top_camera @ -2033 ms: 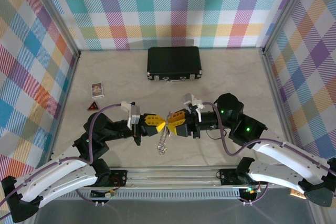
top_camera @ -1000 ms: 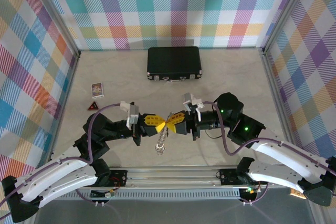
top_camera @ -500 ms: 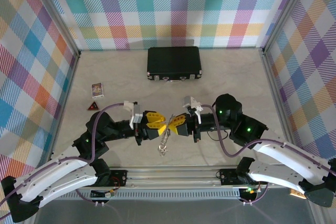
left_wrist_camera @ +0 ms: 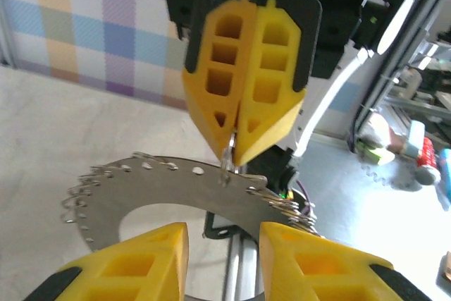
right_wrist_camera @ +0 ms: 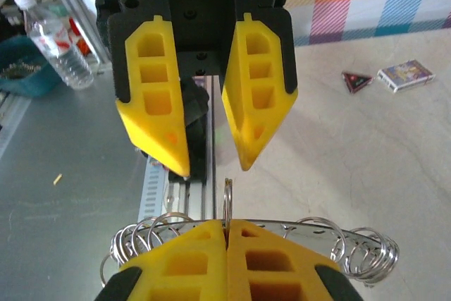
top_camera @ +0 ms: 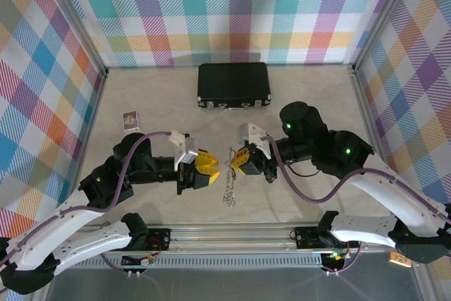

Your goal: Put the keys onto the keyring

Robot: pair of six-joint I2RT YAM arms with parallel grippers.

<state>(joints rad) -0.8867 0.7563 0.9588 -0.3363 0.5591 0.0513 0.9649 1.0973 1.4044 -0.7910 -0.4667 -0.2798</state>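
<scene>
The right fingers [top_camera: 240, 161] are pinched shut on the top rim of a flat metal ring strung with small wire rings, which hangs edge-on just below the centre of the overhead frame, over the bench [top_camera: 162, 89]. A thin loop, probably one of the small rings, pokes up at the pinch. The left fingers [top_camera: 203, 163] stand partly open and empty, just beside. The bunch looks light, floppy and slippery; grip its flat rim.

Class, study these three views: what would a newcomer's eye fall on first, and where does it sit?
The yellow-fingered grippers face each other tip to tip above the middle of the table: the right gripper is pinched shut on a flat metal ring strung with small wire rings, and the left gripper stands open just opposite. Behind them a black case lies near the checked back wall.
</scene>
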